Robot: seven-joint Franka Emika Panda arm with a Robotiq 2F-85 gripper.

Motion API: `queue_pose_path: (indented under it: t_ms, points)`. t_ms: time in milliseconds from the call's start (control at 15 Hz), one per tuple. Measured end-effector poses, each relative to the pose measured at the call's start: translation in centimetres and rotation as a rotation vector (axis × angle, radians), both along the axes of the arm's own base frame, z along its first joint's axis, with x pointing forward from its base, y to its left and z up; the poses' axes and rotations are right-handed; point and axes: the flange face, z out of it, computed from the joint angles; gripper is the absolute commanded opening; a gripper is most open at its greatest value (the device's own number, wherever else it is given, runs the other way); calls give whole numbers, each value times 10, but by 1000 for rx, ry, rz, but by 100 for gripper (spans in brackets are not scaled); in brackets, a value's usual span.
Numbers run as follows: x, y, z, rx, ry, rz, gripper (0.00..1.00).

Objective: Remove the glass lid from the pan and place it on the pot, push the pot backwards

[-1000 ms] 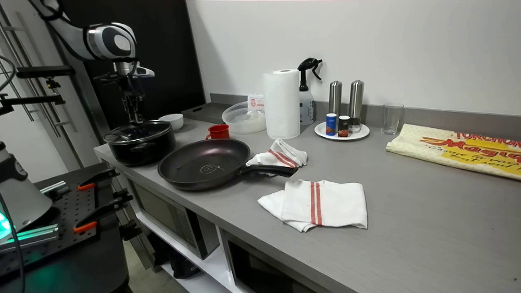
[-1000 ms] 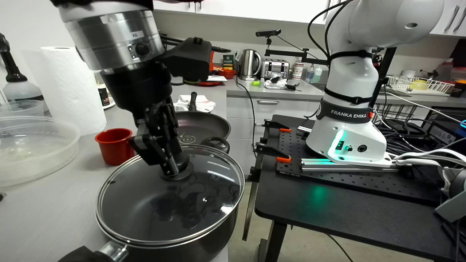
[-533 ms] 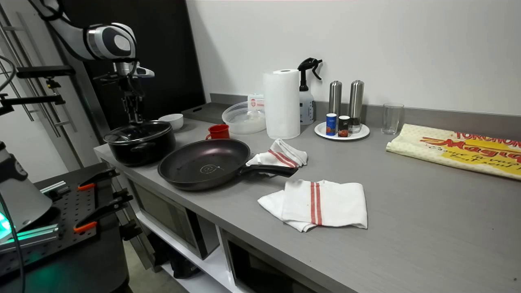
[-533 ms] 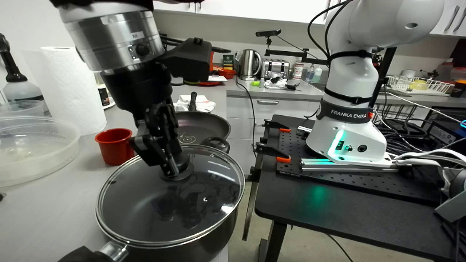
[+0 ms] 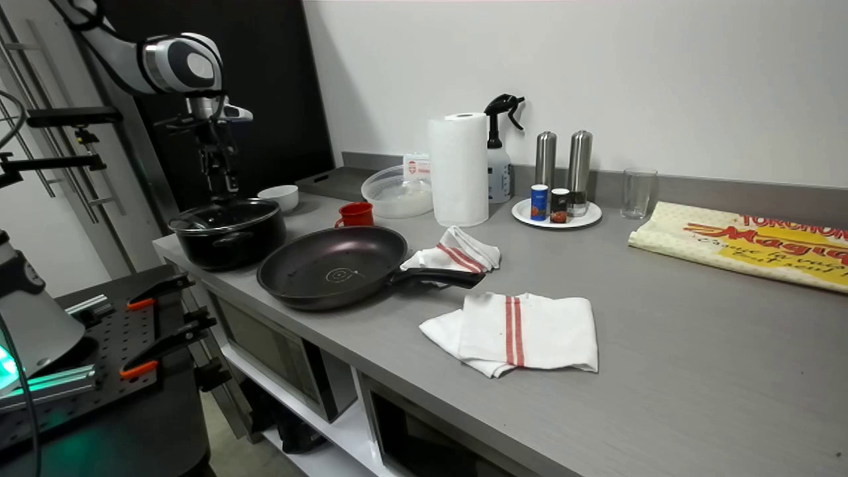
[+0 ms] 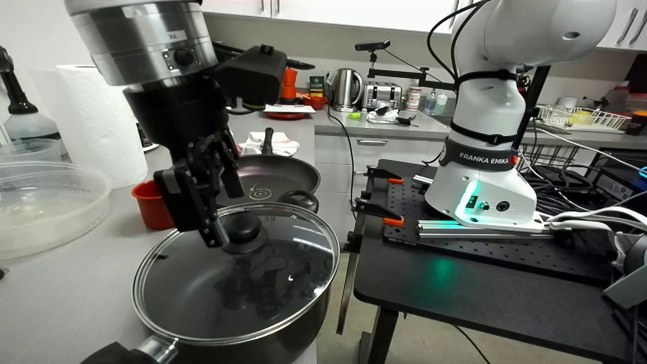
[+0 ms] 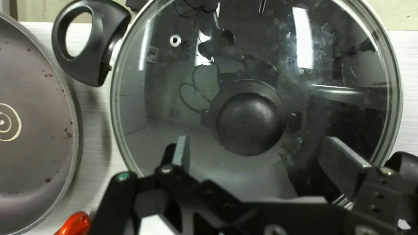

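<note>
You are hovering the end effector [image 7: 261, 153], spread wide, above the lid [image 7: 250, 122], which is covering the pot [image 5: 248, 246] beneath; the pan [image 5: 333, 268] is lying to one side of the end effector.

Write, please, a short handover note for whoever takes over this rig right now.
Tool: open, over the lid near its knob, gripping nothing.
Where: the lid rests on the pot, which stands on the counter beside the uncovered pan.
Done: the lid is off the pan and on the pot.
Left: probably pushing the pot backwards; the pictures cannot show whether any push was made.
</note>
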Motion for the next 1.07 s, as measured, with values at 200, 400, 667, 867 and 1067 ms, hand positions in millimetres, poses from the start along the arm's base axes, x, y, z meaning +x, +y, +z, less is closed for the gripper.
queue_pose_path:
  t_ms: [200, 400, 667, 867, 1067]
  points:
    - [1, 1, 1, 2, -2, -1, 100]
    - [1, 0, 1, 2, -2, -2, 100]
    - [1, -1, 1, 0, -1, -4, 100]
    - [-5, -4, 2, -1, 4, -12, 100]
    - [-18, -9, 4, -1, 14, -24, 100]
